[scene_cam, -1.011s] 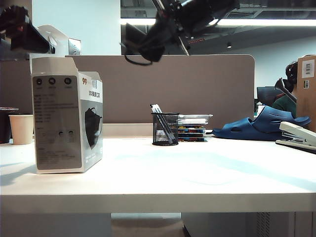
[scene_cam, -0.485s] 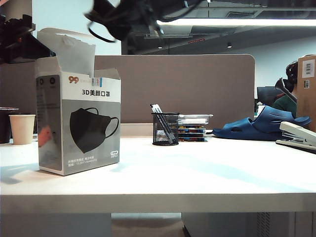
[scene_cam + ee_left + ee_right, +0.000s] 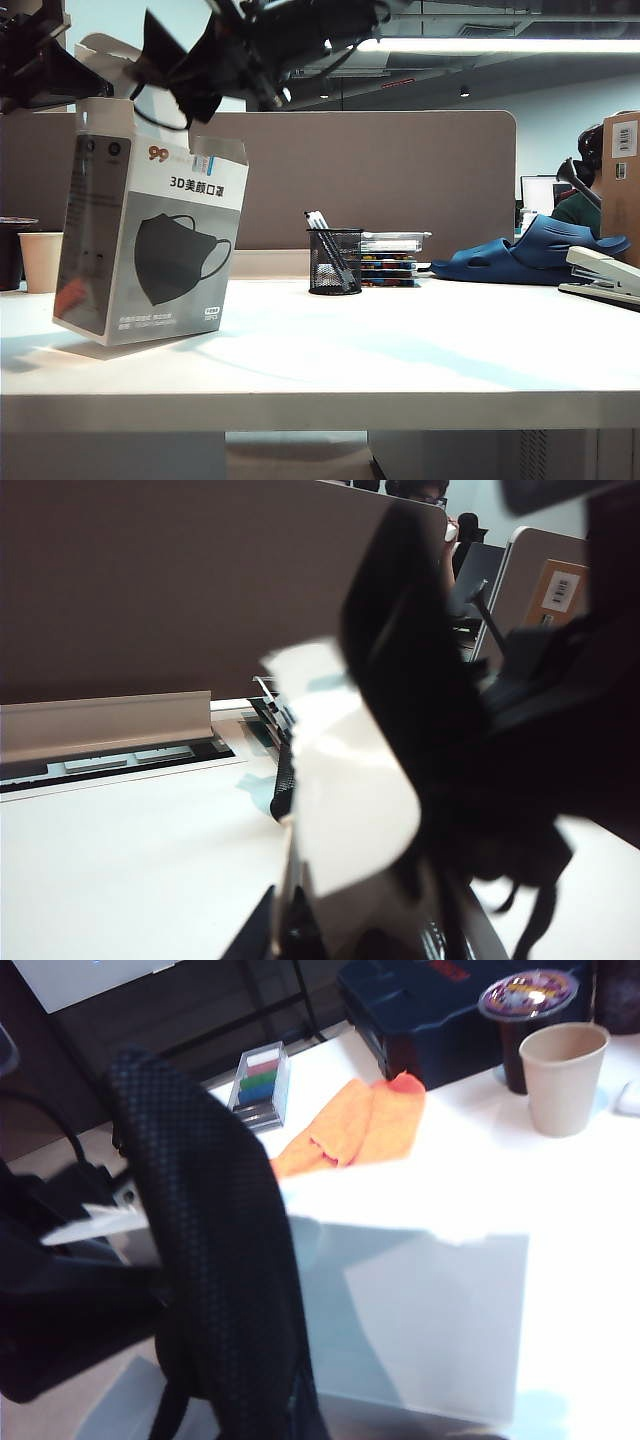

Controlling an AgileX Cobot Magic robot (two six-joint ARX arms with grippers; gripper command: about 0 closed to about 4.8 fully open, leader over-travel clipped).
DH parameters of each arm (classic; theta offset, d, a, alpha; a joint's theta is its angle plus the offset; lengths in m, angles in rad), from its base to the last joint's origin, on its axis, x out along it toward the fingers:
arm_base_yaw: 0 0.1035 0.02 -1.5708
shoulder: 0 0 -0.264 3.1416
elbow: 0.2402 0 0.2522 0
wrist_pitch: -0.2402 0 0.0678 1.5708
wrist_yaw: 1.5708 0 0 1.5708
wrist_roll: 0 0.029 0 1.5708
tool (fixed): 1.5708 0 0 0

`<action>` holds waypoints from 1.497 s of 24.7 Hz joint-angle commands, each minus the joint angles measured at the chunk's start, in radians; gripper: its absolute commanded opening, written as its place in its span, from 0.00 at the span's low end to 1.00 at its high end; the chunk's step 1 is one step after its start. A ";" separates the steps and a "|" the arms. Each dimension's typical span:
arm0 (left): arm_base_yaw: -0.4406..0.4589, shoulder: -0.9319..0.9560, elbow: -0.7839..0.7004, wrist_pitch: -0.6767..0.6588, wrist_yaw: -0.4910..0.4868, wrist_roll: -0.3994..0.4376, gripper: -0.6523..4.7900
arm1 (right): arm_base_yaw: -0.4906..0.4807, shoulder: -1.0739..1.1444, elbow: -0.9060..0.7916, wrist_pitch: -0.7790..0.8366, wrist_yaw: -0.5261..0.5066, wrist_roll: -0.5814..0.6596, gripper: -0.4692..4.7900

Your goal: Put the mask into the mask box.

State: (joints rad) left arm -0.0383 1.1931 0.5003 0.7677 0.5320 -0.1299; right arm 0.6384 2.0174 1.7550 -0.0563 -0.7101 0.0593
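The mask box (image 3: 150, 250), white and grey with a black mask picture and an orange "99", stands tilted on its bottom edge at the table's left, top flaps open. My left gripper (image 3: 45, 65) is shut on its upper wall by a white flap (image 3: 345, 790); the left wrist view shows the same left gripper (image 3: 284, 890) pinching that thin wall. The black mask (image 3: 172, 72) hangs just above the box's open top, with my right gripper (image 3: 228, 52) shut on it. In the right wrist view the mask (image 3: 210, 1240) hides the fingers and hangs over the box's pale side (image 3: 420, 1320).
On the table stand a mesh pen holder (image 3: 334, 262), a stack of small cases (image 3: 390, 262), blue slippers (image 3: 530, 252), a stapler (image 3: 605, 275) at the right edge and a paper cup (image 3: 42, 262) behind the box. An orange cloth (image 3: 350, 1125) lies near the cup.
The mask box has turned its picture side to the camera and tipped up on one edge as my left gripper shut on its top. My right gripper brought the mask left over the opening.
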 commanded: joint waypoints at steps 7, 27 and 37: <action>0.002 -0.002 0.005 0.004 0.033 -0.028 0.11 | 0.056 0.088 0.004 0.167 0.016 0.001 0.08; 0.005 -0.002 0.005 0.003 0.021 -0.026 0.11 | 0.035 0.097 0.005 -0.132 0.099 0.002 0.51; 0.004 -0.002 0.005 -0.015 0.021 -0.015 0.11 | 0.023 0.023 0.006 -0.126 0.106 -0.005 0.85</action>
State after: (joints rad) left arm -0.0322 1.1934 0.5007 0.7433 0.5488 -0.1535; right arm 0.6605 2.0575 1.7580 -0.1925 -0.6037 0.0547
